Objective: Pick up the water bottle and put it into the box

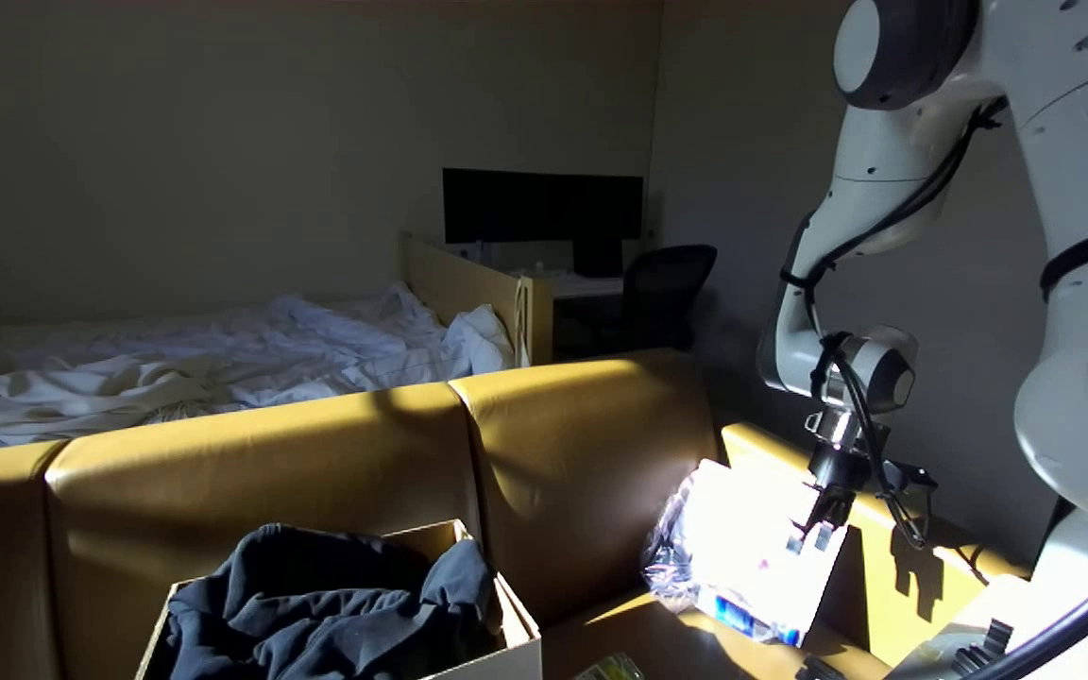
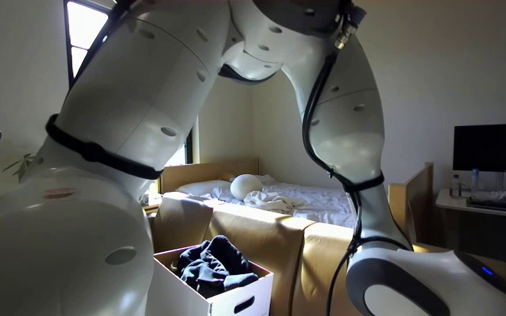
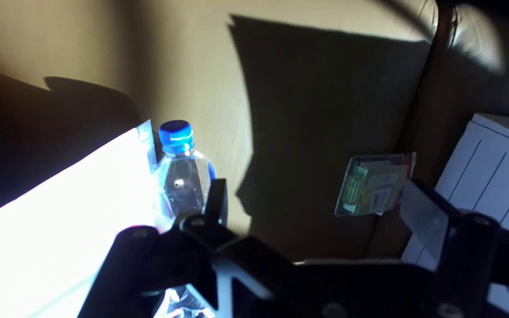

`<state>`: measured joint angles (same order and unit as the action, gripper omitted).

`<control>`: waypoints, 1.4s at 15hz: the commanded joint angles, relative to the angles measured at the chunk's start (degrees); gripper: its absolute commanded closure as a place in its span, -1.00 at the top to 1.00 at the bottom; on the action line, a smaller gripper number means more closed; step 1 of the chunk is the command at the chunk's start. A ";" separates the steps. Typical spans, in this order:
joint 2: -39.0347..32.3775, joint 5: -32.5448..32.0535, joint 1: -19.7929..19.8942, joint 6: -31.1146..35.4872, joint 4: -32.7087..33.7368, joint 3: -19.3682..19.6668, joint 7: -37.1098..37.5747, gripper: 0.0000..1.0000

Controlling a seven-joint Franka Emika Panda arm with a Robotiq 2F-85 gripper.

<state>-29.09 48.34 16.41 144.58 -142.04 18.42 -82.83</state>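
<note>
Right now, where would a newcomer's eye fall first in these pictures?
Probably the white robot arm, arching across an exterior view. Then the dazzling white shape at one end of the glossy tan sofa, and the white-walled cardboard box, heaped with dark cloth, before the backrest. Left of centre, the wrist view shows a blue-capped clear plastic water bottle.

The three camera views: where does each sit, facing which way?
In an exterior view: beside the arm, facing sofa and bed; arm and gripper show.
In an exterior view: near the arm, facing the box; arm sections loom large.
Wrist view: on the wrist, looking down at the water bottle; gripper fingers show.
Both exterior views share sofa, bed, box.
</note>
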 commanded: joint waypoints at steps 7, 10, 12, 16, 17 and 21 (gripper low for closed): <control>-12.32 -11.41 9.57 6.91 5.00 -8.17 2.77 1.00; -15.58 -17.51 6.32 9.71 6.22 -6.14 9.13 1.00; -19.86 -24.60 6.50 10.95 9.02 -6.55 14.13 1.00; -28.06 -32.76 11.66 14.01 16.56 -12.43 16.57 1.00; -30.15 -33.27 13.82 16.91 18.41 -14.79 15.63 1.00; -36.11 -37.80 18.62 27.66 22.74 -18.69 16.69 1.00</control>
<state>-61.54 14.96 30.74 166.60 -122.17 1.96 -68.02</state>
